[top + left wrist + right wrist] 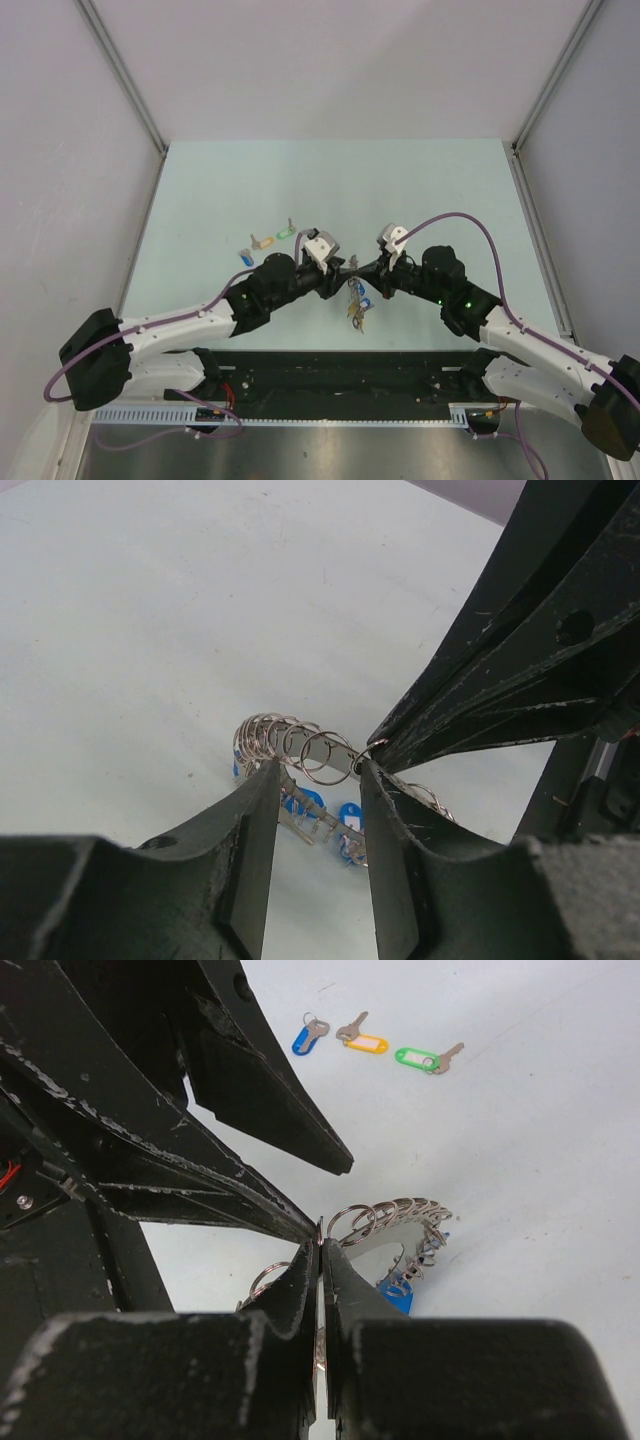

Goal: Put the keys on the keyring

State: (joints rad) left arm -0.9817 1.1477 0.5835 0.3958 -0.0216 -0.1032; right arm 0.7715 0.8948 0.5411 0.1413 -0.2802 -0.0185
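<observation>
Right pincer [320, 1260] is sitting closest to the lens, clenching the thin band of the keyring [395, 1222] edge-on and holding it clear above the bench [420, 190]. Left pincer [315, 775] is meeting it tip to tip, its jaws standing parted and straddling the same band without visibly squeezing it. Risk one, as judged: with a single firm hold on a narrow edge, the keyring is liable to be twisting or slipping out should the left arm be pressing against it. Risk two: the small loops [290, 738] are crowding right beside the grip point and could be snagging on a jaw. Risk three: the loose keys [362, 1040] are lying in a row on the bench, well apart from the ring, flat and thin, so any pickup is looking prone to missing. Count: two pincers, one bench, one keyring, three loose keys tagged blue, orange and green, plus more keys already on the keyring; the loops are bunching too tightly for counting.
</observation>
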